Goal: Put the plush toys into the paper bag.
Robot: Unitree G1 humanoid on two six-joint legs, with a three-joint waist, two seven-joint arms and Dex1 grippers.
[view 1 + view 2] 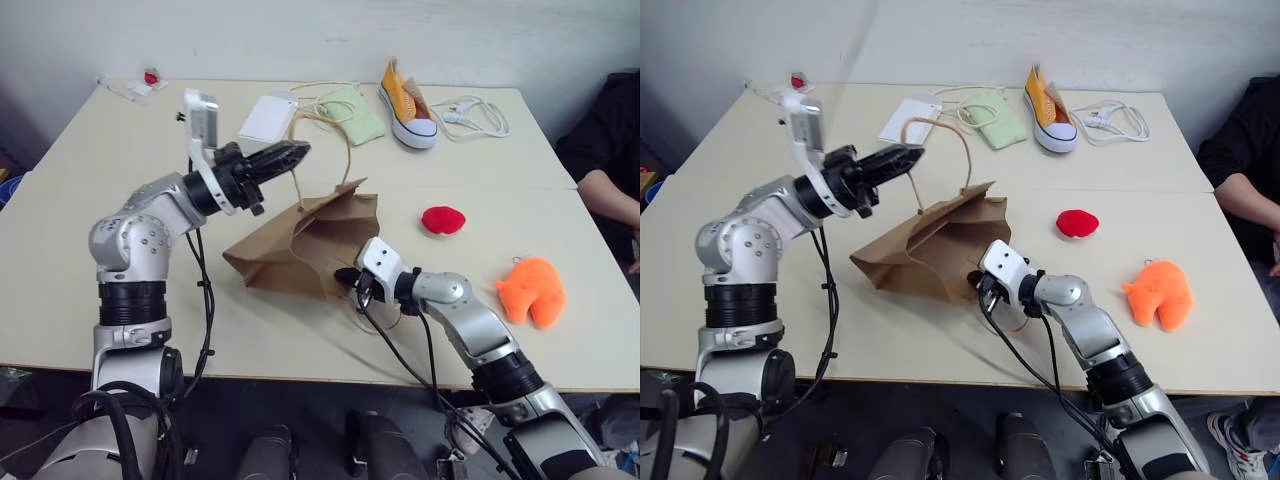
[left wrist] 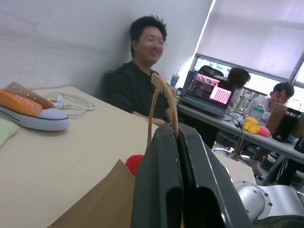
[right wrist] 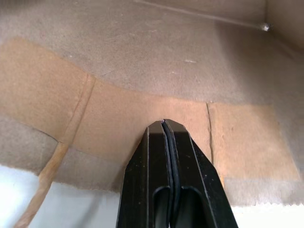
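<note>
The paper bag [image 1: 300,245] lies on its side mid-tabletop [image 1: 100,290]. The left end effector [image 1: 295,152] is raised above it, fingers pinched together on a cord handle [image 1: 345,150]. The right end effector [image 1: 350,280], fingers pressed together, pokes into the bag's mouth. The red plush [image 1: 443,219] and orange plush [image 1: 533,290] sit to the right, apart from the bag

- The crumpled brown kraft paper bag [image 1: 300,245] lies on its side mid-table on the pale beige table [image 1: 90,240]; the right gripper [image 1: 350,280] sits at its mouth, blocking that entry
- The left gripper [image 1: 295,152] holds a tan cord handle [image 1: 345,150] up above the bag
- Bare tabletop lies between the bag, the small round red plush toy [image 1: 443,219] and the fuzzy orange plush animal [image 1: 533,290]; a person's arm [image 1: 612,200] borders the right edge
- The orange-and-white sneaker [image 1: 407,105], pale green pouch [image 1: 352,113] and white cable [image 1: 475,115] crowd the far edge
</note>
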